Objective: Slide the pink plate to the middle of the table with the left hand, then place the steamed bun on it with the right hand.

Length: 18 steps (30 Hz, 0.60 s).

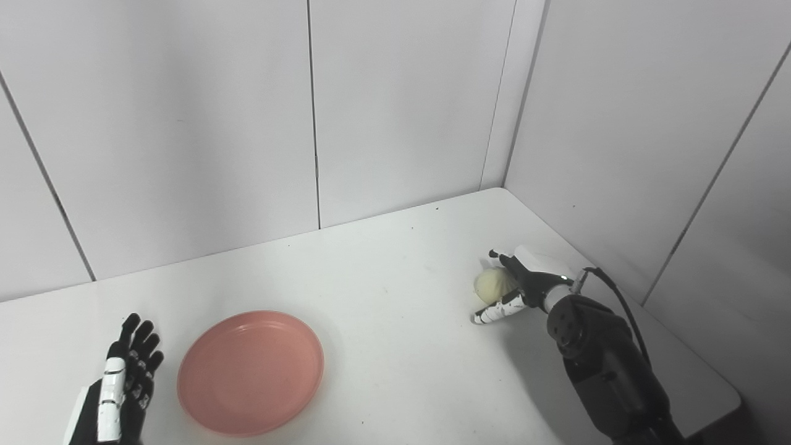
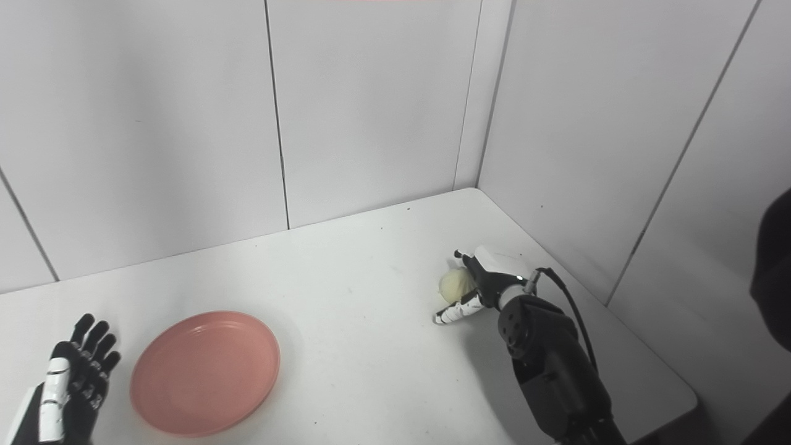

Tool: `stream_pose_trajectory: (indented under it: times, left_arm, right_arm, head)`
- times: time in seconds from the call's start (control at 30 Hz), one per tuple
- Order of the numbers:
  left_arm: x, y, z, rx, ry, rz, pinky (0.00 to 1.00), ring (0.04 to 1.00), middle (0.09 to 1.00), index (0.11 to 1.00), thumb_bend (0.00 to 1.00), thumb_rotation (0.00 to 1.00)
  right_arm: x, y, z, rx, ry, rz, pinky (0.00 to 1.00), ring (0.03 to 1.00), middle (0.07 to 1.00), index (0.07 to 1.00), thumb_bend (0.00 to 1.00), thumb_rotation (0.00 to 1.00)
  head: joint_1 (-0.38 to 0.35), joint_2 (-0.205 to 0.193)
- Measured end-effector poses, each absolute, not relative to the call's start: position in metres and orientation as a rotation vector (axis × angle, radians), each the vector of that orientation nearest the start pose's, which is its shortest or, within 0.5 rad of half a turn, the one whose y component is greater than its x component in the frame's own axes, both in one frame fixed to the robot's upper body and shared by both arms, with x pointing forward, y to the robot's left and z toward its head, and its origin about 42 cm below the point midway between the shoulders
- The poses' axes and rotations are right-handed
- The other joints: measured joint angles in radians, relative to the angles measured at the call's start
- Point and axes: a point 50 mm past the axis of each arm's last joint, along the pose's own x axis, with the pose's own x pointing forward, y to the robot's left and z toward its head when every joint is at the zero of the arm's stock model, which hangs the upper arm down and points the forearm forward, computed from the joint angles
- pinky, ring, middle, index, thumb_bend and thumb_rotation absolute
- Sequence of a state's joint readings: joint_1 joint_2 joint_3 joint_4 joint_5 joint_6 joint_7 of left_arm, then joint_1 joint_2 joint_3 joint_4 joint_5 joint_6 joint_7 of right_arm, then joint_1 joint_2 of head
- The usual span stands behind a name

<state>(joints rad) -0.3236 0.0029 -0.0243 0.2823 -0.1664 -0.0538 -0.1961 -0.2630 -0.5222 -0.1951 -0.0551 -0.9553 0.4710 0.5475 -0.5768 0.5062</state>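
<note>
So the steamed bun sits on the white worktop toward the far right, and the right hand is right up against it, fingers spread around it with one low in front and another over the top. Can't honestly tell if it's gripping yet or just cupping it. The pink plate is empty, sitting left of center near the front, and the left hand is just beside its left rim, open, holding nothing, not touching it.

My take: the bun looks soft, so close gently and evenly, lift it clear before swinging left, and lower it onto the plate rather than dropping it.

Room-wise, the stretch between bun and plate is bare. The side wall and the worktop's right edge are near the bun.
</note>
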Motion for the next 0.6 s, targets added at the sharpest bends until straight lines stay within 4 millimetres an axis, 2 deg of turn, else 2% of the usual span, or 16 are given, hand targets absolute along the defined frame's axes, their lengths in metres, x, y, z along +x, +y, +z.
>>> stream_pose_trajectory:
  times: [0.07,0.13,0.17,0.23,0.27,0.33,0.37,0.47,0.53,0.6]
  left_arm:
    - [0.382,0.168,0.126,-0.139,-0.091,-0.299,1.00,1.000,1.000,0.994,0.53,1.00]
    - [0.382,0.168,0.126,-0.139,-0.091,-0.300,1.00,1.000,0.993,0.985,0.52,1.00]
    - [0.382,0.168,0.126,-0.140,-0.091,-0.299,1.00,1.000,0.993,0.986,0.53,1.00]
    - [0.381,0.168,0.126,-0.141,-0.090,-0.300,1.00,1.000,0.995,0.987,0.53,1.00]
    - [0.381,0.168,0.126,-0.141,-0.089,-0.300,1.00,1.000,0.995,0.989,0.53,1.00]
    - [0.380,0.167,0.126,-0.141,-0.088,-0.300,1.00,0.998,0.992,0.988,0.53,1.00]
    - [0.380,0.167,0.126,-0.142,-0.087,-0.301,1.00,0.998,0.992,0.989,0.53,1.00]
    - [0.379,0.167,0.126,-0.142,-0.082,-0.302,1.00,1.000,0.995,0.988,0.53,1.00]
    - [0.379,0.166,0.126,-0.141,-0.082,-0.304,1.00,1.000,0.994,0.986,0.54,1.00]
    - [0.379,0.165,0.126,-0.140,-0.082,-0.307,1.00,1.000,0.992,0.985,0.54,1.00]
  right_arm:
    - [0.346,-0.423,0.228,-1.214,0.454,-0.229,0.97,0.910,0.931,0.896,0.90,0.26]
    - [0.348,-0.423,0.229,-1.226,0.442,-0.250,0.79,0.858,0.903,0.866,0.87,0.20]
    - [0.348,-0.422,0.230,-1.238,0.434,-0.262,0.63,0.741,0.840,0.838,0.83,0.14]
    - [0.350,-0.422,0.232,-1.248,0.412,-0.290,0.46,0.609,0.769,0.809,0.79,0.06]
    - [0.350,-0.423,0.231,-1.245,0.405,-0.300,0.32,0.429,0.623,0.777,0.68,0.03]
    - [0.351,-0.425,0.229,-1.232,0.387,-0.328,0.18,0.250,0.501,0.733,0.58,0.01]
    - [0.351,-0.427,0.228,-1.232,0.381,-0.342,0.15,0.220,0.485,0.725,0.57,0.00]
    - [0.351,-0.431,0.225,-1.218,0.364,-0.375,0.14,0.214,0.471,0.650,0.55,0.00]
    - [0.350,-0.433,0.225,-1.208,0.345,-0.394,0.14,0.225,0.470,0.516,0.53,0.00]
    - [0.348,-0.433,0.223,-1.203,0.322,-0.418,0.14,0.221,0.470,0.494,0.53,0.00]
  head:
    - [0.002,0.003]
    - [0.003,0.005]
    - [0.003,0.005]
    - [0.005,0.006]
    - [0.006,0.005]
    - [0.009,0.006]
    - [0.009,0.006]
    - [0.012,0.006]
    - [0.018,0.008]
    - [0.023,0.009]
